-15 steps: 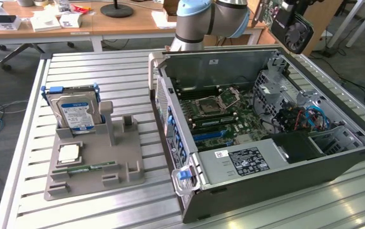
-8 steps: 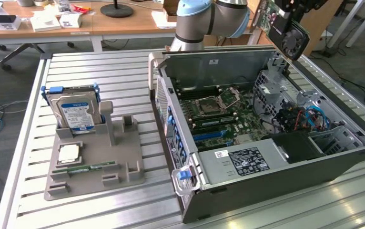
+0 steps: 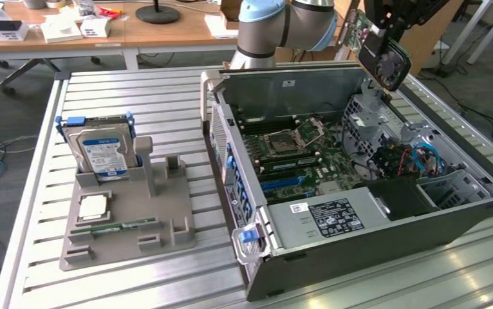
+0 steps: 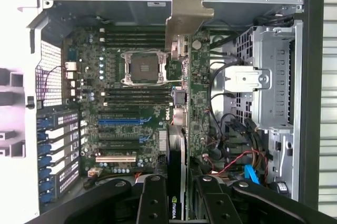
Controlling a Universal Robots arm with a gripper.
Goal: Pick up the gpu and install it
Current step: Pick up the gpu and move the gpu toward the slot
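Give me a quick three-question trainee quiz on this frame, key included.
1. True or false: the gpu is lying on the grey tray.
2. Which part stands upright in the tray? A. hard drive B. power supply C. cooling fan
3. Fill in: the gripper is shut on the ____.
Key: 1 false, the gpu hangs above the open case; 2 A; 3 gpu.
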